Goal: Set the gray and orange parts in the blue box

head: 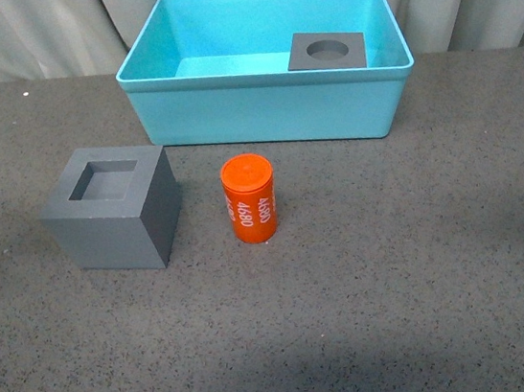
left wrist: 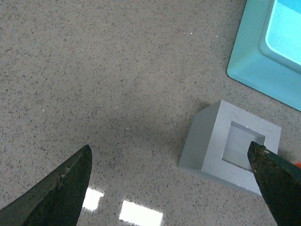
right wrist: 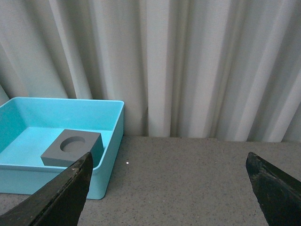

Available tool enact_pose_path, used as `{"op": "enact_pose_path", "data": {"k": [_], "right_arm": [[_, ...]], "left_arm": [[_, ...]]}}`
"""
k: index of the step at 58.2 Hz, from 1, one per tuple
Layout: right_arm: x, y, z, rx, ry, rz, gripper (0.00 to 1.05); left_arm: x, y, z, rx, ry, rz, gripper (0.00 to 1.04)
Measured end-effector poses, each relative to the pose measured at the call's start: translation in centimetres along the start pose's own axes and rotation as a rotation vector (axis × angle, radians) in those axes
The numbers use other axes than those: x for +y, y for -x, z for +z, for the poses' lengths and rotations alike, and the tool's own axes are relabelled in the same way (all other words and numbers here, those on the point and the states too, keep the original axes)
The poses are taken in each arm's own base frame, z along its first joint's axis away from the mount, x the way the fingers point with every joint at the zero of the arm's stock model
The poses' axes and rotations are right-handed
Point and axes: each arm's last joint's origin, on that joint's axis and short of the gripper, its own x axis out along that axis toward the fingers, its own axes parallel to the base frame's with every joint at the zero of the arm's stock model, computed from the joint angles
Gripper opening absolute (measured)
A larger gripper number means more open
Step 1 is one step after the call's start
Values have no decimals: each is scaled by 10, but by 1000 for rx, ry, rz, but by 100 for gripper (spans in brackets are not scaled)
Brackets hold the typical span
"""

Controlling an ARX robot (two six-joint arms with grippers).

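One round-recess cube lies in blue box; square-recess cube and orange cylinder stand nearer; left gripper, right gripper spread, seemingly empty.

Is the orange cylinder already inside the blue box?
No, the orange cylinder stands upright on the table in front of the blue box, beside the gray cube with the square recess.
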Motion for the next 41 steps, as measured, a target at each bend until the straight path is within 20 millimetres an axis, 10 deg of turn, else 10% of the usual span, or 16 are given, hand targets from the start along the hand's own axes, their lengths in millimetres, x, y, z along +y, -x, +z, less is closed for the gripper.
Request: {"op": "enact_pose_path", "data": {"k": [41], "right_arm": [[0,0,0,0,0,0,95]], "left_arm": [[-37,-82,12,206,-94,-49,98]]}}
